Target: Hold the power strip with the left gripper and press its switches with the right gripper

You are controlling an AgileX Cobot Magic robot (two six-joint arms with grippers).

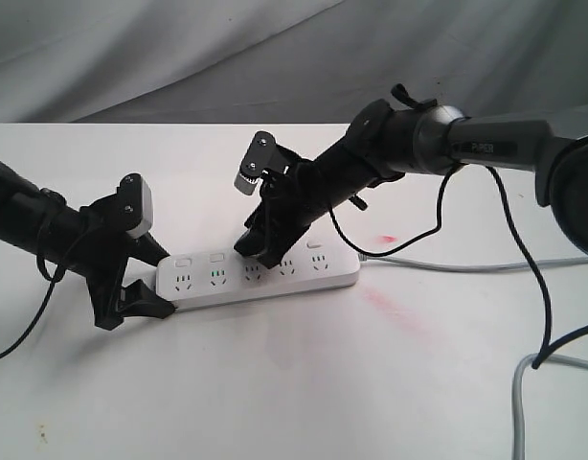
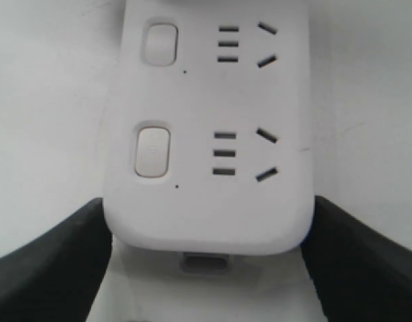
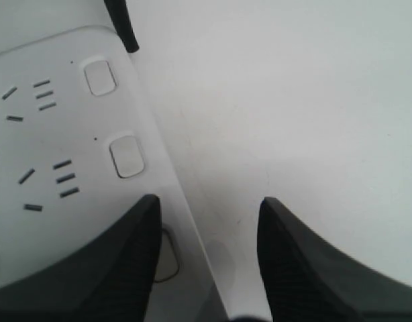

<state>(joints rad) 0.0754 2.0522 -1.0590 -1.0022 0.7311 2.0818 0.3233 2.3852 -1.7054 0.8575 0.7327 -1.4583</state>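
**Left claw point(image 1: 158, 283) clamps the power strip point(image 1: 318, 275); right claw point(image 1: 260, 255) is over a switch**

The left claw grips the strip's 9 o'clock end, one finger against each long side. The right claw reaches in from 2 o'clock with its jaws parted. One finger lies over the strip's middle, half covering a switch, and the other hangs past the edge above the worktop point(image 1: 275, 383). The strip lies flat at the worktop's centre, with its switches point(image 1: 216, 257) along the 12 o'clock edge. Its grey cord point(image 1: 438, 265) trails toward 3 o'clock.
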